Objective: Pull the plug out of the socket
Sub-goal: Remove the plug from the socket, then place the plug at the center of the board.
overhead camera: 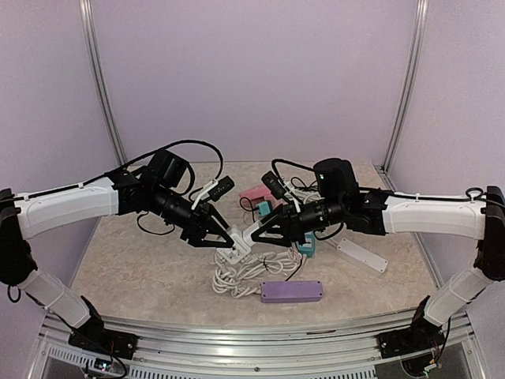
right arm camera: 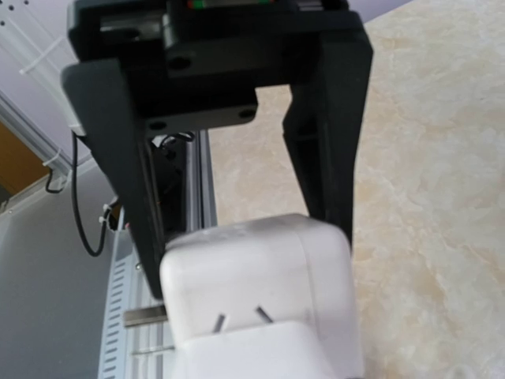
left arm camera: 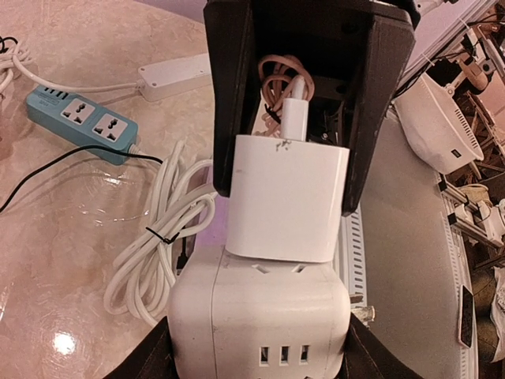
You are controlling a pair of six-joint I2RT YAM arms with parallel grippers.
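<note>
A white cube socket sits between the two dark fingers of my left gripper, which is shut on it. A white block-shaped plug stands on the socket's face, touching it, with a white lead running out of its back. My right gripper is shut on the plug, one black finger on each side. In the top view both grippers meet above the table's middle: left gripper on the socket, right gripper on the plug. The right wrist view shows the socket above the plug.
A coil of white cable lies under the grippers. A purple power strip lies toward the front, a blue one and a white one to the right, and a pink one behind. A metal rail edges the table's front.
</note>
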